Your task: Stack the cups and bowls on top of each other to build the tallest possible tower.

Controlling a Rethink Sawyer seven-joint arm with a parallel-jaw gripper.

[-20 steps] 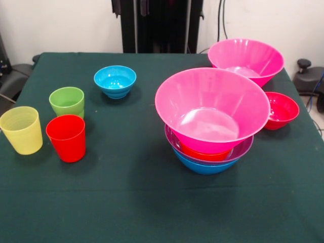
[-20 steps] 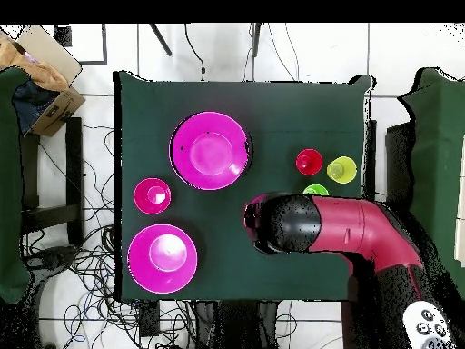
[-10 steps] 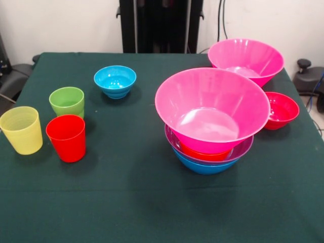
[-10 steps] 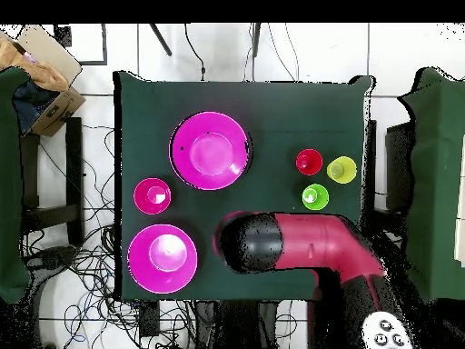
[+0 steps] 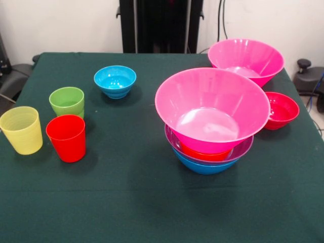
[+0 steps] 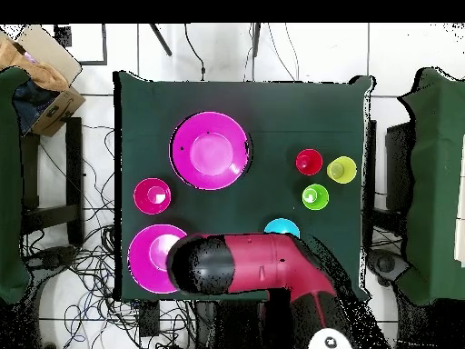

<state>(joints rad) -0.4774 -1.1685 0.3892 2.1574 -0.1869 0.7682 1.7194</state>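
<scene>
My arm (image 6: 245,273) swings over to the second large glossy pink plastic bowl (image 6: 150,254), likely next; end effector state: cannot tell

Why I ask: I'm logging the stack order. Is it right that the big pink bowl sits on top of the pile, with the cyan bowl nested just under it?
Not quite. In the front view the big pink bowl tops the tower, but the bowl just under it is orange. The cyan bowl stands alone on the table.
</scene>
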